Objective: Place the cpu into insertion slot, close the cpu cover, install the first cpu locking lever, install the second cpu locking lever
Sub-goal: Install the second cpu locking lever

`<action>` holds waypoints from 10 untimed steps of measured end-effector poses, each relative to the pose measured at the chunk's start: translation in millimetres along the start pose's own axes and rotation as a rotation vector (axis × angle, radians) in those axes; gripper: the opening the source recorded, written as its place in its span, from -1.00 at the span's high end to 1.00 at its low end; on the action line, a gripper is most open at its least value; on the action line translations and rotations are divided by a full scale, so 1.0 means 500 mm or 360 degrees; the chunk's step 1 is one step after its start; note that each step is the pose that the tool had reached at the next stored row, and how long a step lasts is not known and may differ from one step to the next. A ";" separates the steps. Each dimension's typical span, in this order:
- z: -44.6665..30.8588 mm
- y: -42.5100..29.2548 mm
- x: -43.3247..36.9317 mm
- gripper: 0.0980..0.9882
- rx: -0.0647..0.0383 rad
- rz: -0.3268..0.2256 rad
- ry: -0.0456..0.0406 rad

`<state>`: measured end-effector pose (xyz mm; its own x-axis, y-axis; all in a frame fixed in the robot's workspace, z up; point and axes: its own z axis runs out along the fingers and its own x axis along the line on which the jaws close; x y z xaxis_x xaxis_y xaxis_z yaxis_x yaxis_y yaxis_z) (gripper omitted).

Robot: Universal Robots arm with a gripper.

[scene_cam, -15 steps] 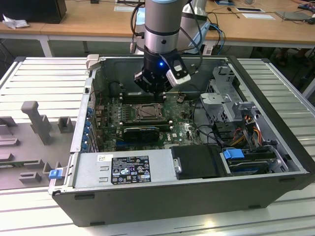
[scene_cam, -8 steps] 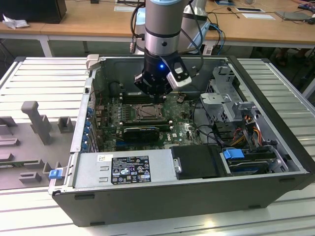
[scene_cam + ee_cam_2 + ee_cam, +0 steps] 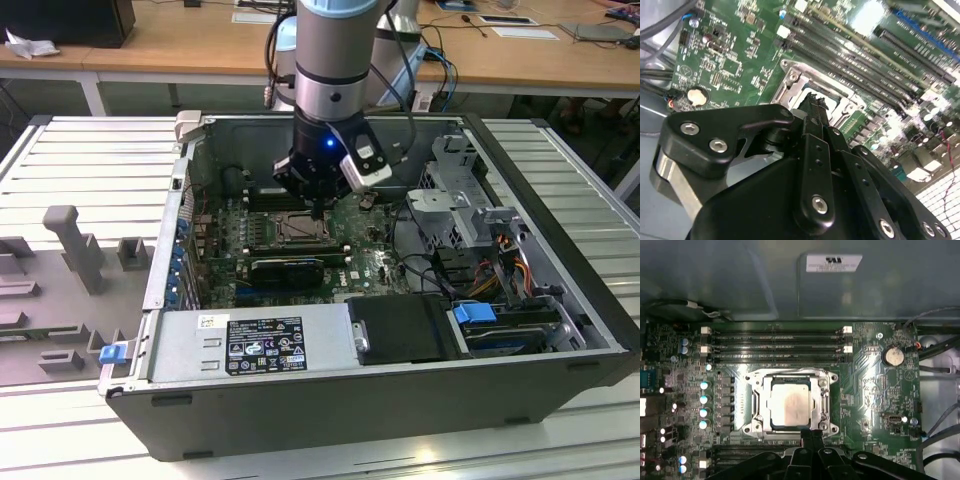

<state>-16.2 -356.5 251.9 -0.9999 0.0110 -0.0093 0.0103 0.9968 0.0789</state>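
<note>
Wooden desks stand behind the open computer case (image 3: 560,330), where your gripper (image 3: 318,212) hangs over the insertion slot (image 3: 297,232). In the first wrist view, the cpu (image 3: 790,406) lies flat in the slot, inside the cpu cover (image 3: 756,405): thin, rigid, fragile, so touch only the edges. The second wrist view shows the fingers (image 3: 812,117) pressed together, holding nothing.

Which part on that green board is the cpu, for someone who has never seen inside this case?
Start at the open computer case and find the green board on its floor. Between the rows of long black memory slots sits a shiny metal frame, the cpu cover, just beyond the gripper. The cpu is the flat, pale silvery square in the frame's middle, the only plain smooth plate among small parts.
</note>
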 end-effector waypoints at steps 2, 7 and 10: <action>0.000 -0.018 0.000 0.98 -0.0001 0.0000 0.0000; 0.007 -0.031 0.002 0.98 -0.0001 -0.0004 0.0009; 0.014 -0.032 0.013 0.98 -0.0004 -0.0025 0.0014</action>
<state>-23.0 -371.9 243.4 -1.0000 -0.0056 -0.0018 -0.0057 0.9967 0.0815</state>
